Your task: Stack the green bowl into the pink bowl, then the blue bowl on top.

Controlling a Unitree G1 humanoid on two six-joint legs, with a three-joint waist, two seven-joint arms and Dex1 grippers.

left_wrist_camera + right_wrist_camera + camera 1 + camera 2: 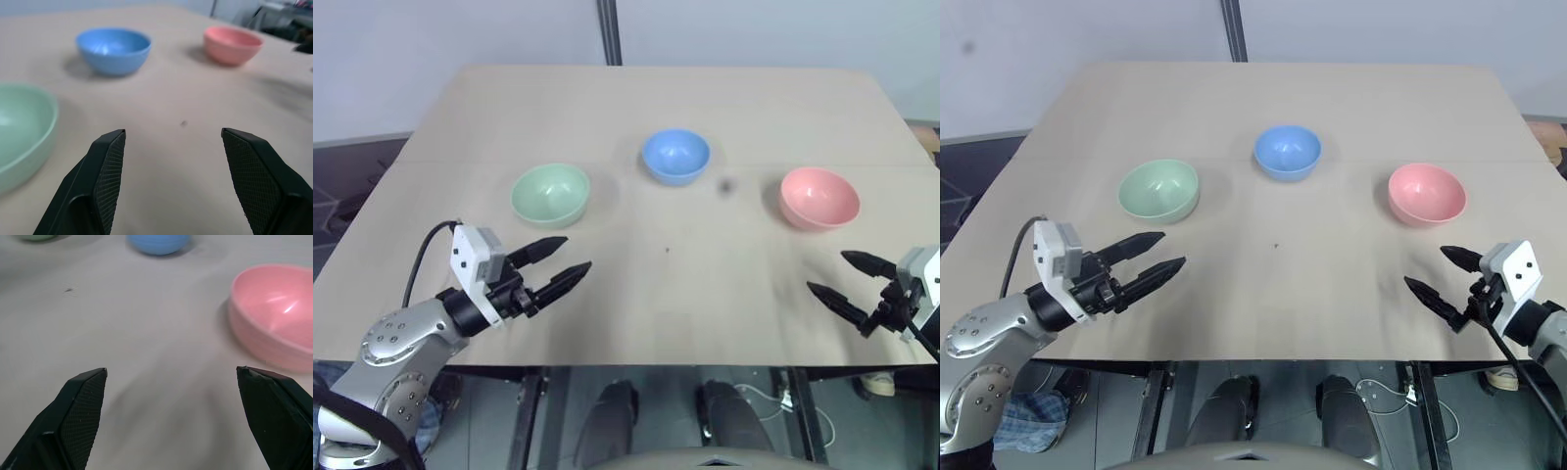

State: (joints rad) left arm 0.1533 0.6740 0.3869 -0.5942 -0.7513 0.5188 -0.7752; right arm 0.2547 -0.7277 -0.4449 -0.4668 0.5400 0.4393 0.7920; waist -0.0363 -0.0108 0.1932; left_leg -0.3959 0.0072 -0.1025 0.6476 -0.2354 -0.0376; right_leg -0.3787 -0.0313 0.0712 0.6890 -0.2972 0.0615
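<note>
Three bowls stand apart on the tan table [656, 294]. The green bowl [550, 194] is at the left, the blue bowl [675, 156] in the middle further back, the pink bowl [819, 197] at the right. My left gripper [572, 260] hovers open just in front of the green bowl, empty, its tips pointing toward the table's middle. Open and empty as well, my right gripper [830, 275] sits near the front right edge, a short way in front of the pink bowl [276, 313]. The left wrist view holds the green bowl [19, 127] close beside one finger [110, 169].
A small dark speck [668, 250] marks the table's middle. The table's front edge [636, 364] runs just behind both wrists. A vertical dark post [609, 29] stands behind the table against the pale wall.
</note>
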